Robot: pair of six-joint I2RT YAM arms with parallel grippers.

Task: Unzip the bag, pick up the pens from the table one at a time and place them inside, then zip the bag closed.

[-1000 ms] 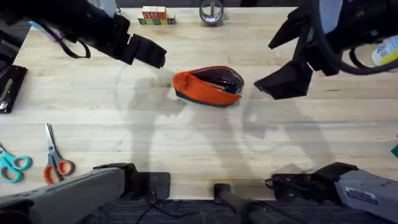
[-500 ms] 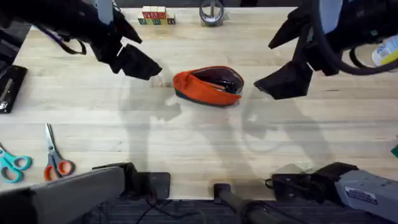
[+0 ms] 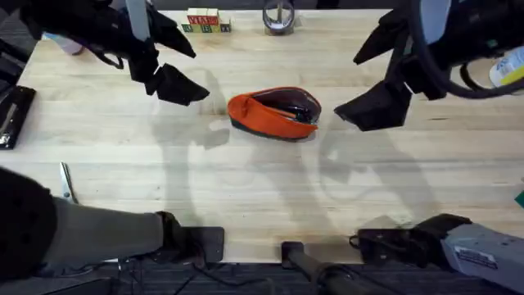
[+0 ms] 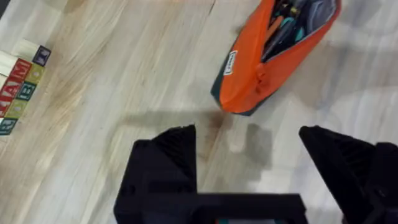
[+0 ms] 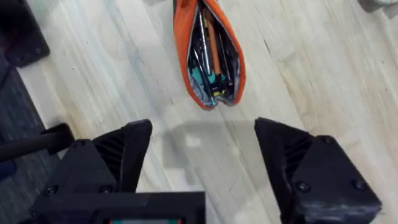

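Observation:
The orange bag (image 3: 273,113) lies in the middle of the table (image 3: 246,188), its zipper open. In the right wrist view the bag (image 5: 182,43) gapes, and several pens (image 5: 203,45) lie inside against the grey lining. The left wrist view shows the bag (image 4: 249,68) from its end, with pens (image 4: 292,25) in the opening. My left gripper (image 3: 192,72) hovers open to the left of the bag, apart from it, its fingers (image 4: 165,155) wide with nothing between them. My right gripper (image 3: 360,86) hangs open to the right of the bag, fingers (image 5: 292,146) spread and empty.
Letter blocks (image 3: 205,22) and a tape roll (image 3: 278,16) stand at the table's back edge. A black object (image 3: 12,115) lies at the left edge. A scissors blade (image 3: 65,182) pokes out beside my left arm (image 3: 74,238) at the lower left.
My left gripper has turned beside the bag. The left arm now covers the scissors at the lower left. The right arm and the bag have not moved.

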